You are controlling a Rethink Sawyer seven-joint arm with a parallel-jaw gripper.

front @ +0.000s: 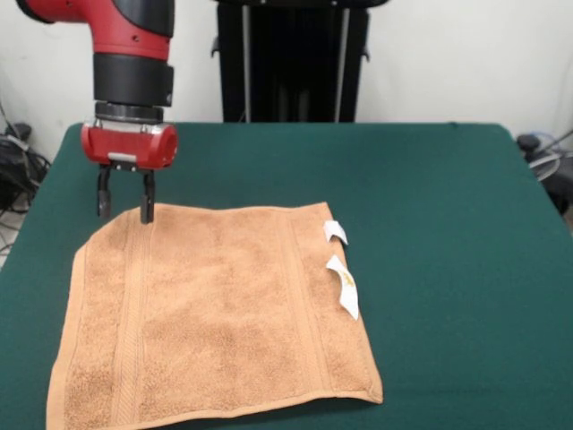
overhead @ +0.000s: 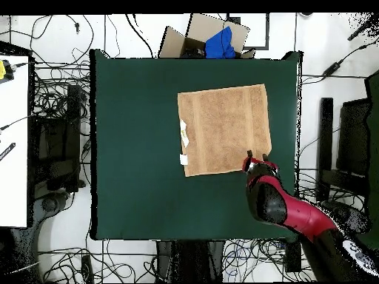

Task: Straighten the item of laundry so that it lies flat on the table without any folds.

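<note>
A: The towel (front: 215, 313) lies spread on the green desk (front: 448, 224), white tags (front: 342, 285) along its right edge; I see its far left corner folded under.

B: Agreed. Its far left corner sits at the gripper (front: 125, 204), jaws spread and empty. I'd lift straight up, dragging nothing.

A cardboard box (overhead: 194, 38) holds, seemingly, blue cloth (overhead: 220, 43).

I'm working in a robotics lab: tangled cables (overhead: 59, 222) cover the floor round my green bench (overhead: 133, 148), beside black equipment stands (front: 291, 58).
</note>
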